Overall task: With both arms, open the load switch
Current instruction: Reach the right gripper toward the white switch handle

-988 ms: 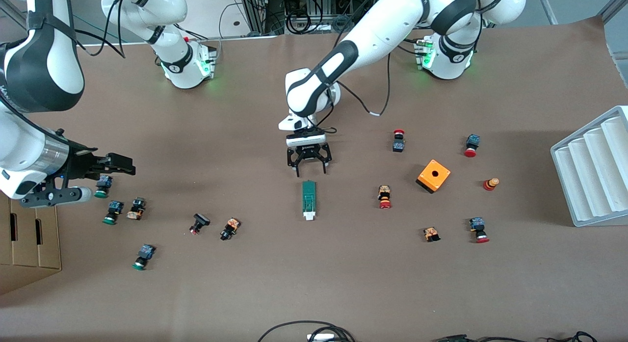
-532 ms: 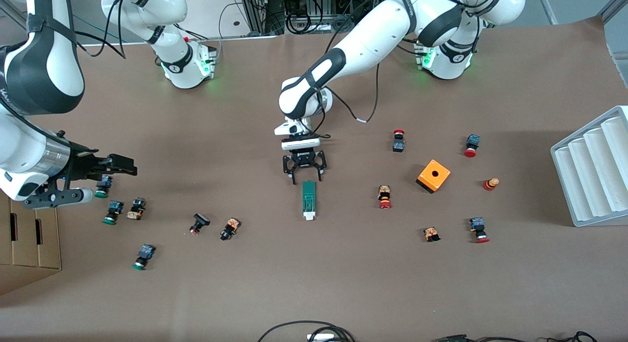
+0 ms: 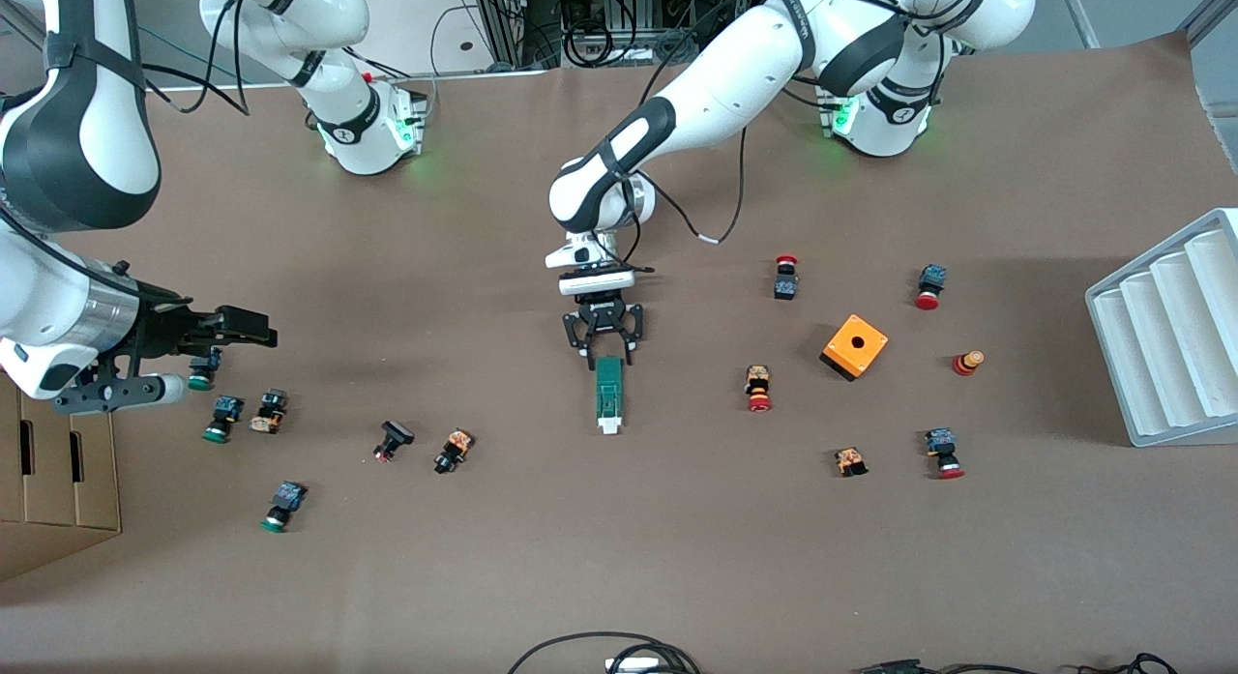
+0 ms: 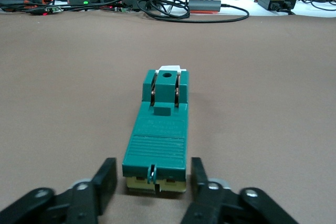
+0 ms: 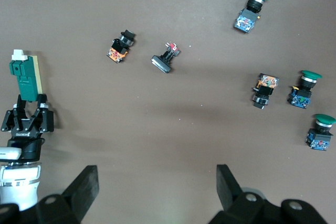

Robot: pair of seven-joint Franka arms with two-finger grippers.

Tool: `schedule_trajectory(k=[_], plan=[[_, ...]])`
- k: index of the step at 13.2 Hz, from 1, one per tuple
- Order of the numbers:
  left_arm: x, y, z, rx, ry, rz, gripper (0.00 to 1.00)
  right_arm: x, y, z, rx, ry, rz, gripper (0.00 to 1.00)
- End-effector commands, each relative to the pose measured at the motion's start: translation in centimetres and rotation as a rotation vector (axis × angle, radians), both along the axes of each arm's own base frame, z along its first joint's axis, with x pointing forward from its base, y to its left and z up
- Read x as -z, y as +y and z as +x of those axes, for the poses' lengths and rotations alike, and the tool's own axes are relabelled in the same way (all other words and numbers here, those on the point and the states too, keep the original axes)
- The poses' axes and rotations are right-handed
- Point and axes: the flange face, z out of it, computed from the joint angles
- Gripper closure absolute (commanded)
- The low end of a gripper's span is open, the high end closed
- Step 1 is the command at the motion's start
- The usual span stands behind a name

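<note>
Left gripper (image 3: 607, 362) straddles one end of the load switch (image 3: 608, 394); the switch's long axis runs straight out from the fingers.

Narrow jaws flank the dark-green block's end, contact unclear; white slider at the other end. Right gripper (image 3: 253, 328) waits wide open, well apart.

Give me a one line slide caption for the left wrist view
Left gripper low on the table, its fingers flanking the near end of the green load switch.
</note>
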Motion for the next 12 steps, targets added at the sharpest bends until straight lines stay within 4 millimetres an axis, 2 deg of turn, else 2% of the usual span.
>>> schedule_trajectory(k=[1,6,8,12], plan=[[0.3,-0.1,-0.2,-0.009,-0.026,-0.010,0.39,0.1,-0.3,0.2,-0.032,-0.007,0.033,0.00],[1.4,0.0,-0.6,0.006,-0.022,0.003,0.38,0.5,0.2,0.1,-0.050,0.007,0.047,0.00],[2.0,-0.3,-1.5,0.018,-0.016,0.009,0.37,0.1,0.7,0.1,-0.037,0.005,0.100,0.00],[2.1,-0.5,-1.9,0.014,-0.022,-0.008,0.36,0.1,2.4,0.5,-0.035,-0.019,0.163,0.00]])
